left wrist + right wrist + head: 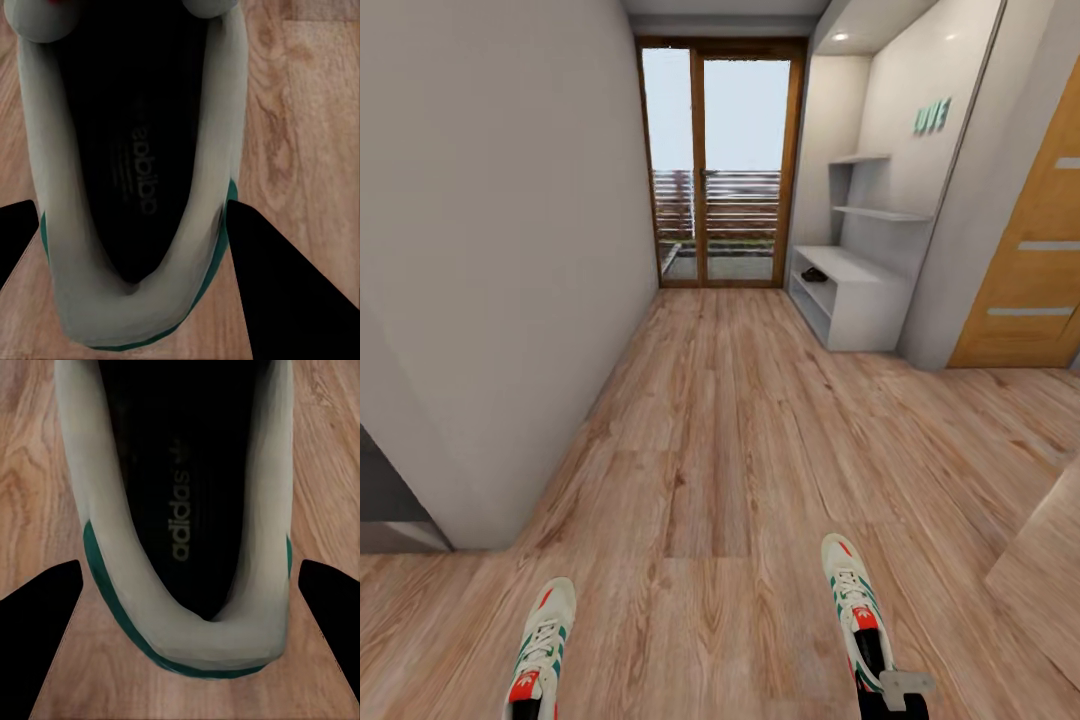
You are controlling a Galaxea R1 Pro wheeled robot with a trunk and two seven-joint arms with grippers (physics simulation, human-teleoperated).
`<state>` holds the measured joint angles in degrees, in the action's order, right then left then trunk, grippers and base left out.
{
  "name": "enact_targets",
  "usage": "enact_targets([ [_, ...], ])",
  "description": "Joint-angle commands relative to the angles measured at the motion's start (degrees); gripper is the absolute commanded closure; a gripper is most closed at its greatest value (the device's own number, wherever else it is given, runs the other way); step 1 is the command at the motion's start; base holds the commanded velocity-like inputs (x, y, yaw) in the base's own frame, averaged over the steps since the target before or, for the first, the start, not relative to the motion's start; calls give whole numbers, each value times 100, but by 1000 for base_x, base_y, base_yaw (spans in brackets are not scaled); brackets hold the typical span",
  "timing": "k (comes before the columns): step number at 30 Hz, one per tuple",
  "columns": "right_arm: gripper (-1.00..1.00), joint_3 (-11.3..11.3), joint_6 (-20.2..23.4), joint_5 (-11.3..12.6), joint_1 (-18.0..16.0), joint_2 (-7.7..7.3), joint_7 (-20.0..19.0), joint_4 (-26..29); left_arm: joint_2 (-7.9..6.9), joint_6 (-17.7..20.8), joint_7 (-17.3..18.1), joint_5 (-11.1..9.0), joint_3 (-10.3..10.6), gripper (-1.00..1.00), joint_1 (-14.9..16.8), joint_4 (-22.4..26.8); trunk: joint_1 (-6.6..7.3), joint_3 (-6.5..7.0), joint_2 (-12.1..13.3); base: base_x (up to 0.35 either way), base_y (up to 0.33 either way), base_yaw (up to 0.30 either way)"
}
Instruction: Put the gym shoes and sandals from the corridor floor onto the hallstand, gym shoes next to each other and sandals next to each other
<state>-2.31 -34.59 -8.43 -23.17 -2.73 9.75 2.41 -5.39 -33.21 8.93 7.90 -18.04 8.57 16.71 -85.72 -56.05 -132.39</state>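
Two off-white gym shoes with green stripes point forward at the bottom of the head view, one on the left (540,640) and one on the right (853,608). My left gripper (131,206) is shut on the heel of the left gym shoe (187,150), a black finger (292,292) pressing each side. My right gripper (190,562) is shut on the heel of the other gym shoe (112,510), and it also appears behind that shoe (895,695). The hallstand (860,300) stands far ahead on the right. A small dark shape (815,274) on the shelf under its bench top looks like a sandal.
The wood-plank corridor floor (730,430) runs ahead to a glass door (722,170). A grey wall (500,250) lines the left side, with a corner near me. An orange wooden door (1030,260) is on the right, nearer than the hallstand.
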Motion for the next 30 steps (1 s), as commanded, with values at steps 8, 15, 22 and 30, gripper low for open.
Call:
enact_targets([
  [8, 100, -23, -9, -62, -4, 0, 36, -9, 3, -26, 21, 55, -51, 100, 5, -3, -2, -5, -2, 336, 0, 0],
  [15, 100, -23, -12, -62, -4, 1, 36, -4, 3, -34, 21, 55, -51, 100, 5, -4, -2, -5, -2, 336, 0, 0],
  [22, 100, -23, -9, -62, -4, 0, 36, -5, 4, -36, 21, 55, -51, 100, 5, -4, -2, -5, -2, 336, 0, 0],
  [30, 100, -23, -9, -62, -4, 2, 36, -4, 11, -36, 21, 54, -51, 100, 5, -9, -2, -5, -2, 336, 0, 0],
])
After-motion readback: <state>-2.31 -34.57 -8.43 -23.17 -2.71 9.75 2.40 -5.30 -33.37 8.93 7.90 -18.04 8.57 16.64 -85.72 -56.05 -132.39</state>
